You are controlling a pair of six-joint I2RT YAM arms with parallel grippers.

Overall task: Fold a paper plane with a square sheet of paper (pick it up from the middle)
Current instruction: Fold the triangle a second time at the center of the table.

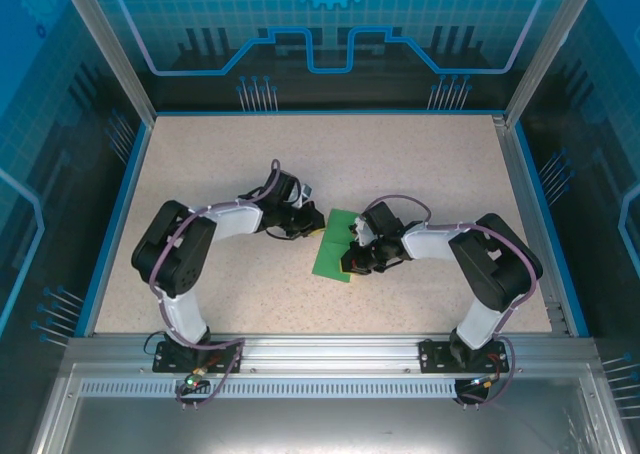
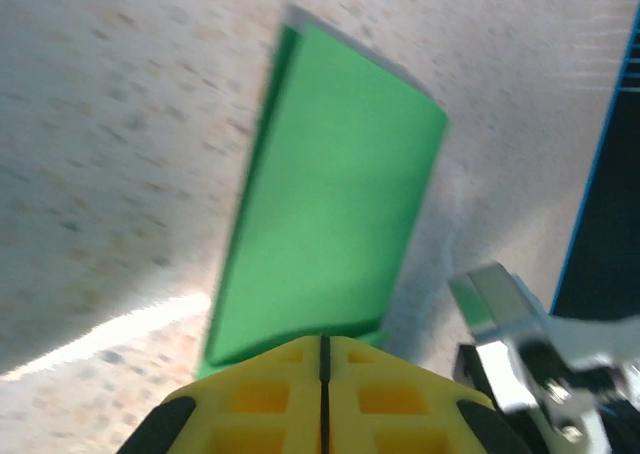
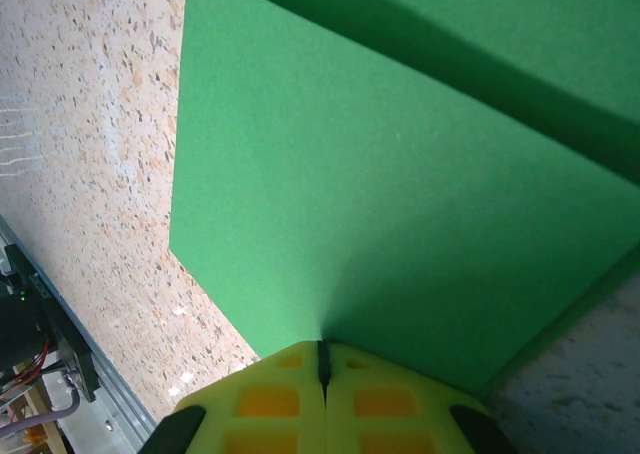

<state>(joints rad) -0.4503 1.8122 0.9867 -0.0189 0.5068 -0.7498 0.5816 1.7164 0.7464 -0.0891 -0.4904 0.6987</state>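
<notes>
- The square sheet of paper (image 1: 328, 256) is seen lying near the middle of the speckled bench (image 1: 420, 164), between the two tools. It is folded over into a narrow green rectangle.
- In the top view, the left tool (image 1: 314, 220) is placed at the sheet's upper left edge, and the right tool (image 1: 351, 248) at its right side, over the green.
- In the left wrist view, the left tool (image 2: 323, 372) is shown clenched, its yellow fingers (image 2: 262, 399) pressed together with only a thin dark seam between them.
- The near short edge of the square sheet of paper (image 2: 330, 204) is met by these fingertips. Whether it is pinched or merely touched cannot be told, as the view is blurred.
- Two layers can be made out along the sheet's left edge, one lying just above the other on the bench (image 2: 100, 124).
- In the right wrist view, the right tool (image 3: 322, 360) is likewise clenched, and the square sheet of paper (image 3: 350, 204) runs straight into the seam of its fingers (image 3: 380, 402), so the sheet is taken to be grasped at that edge.
- A second green layer is seen at the upper right of that view, with a dark shadow cast on the layer below.
- The bench (image 3: 90, 124) is visible to the left of the sheet, down to the metal rail (image 1: 320, 351) at its near edge.
</notes>
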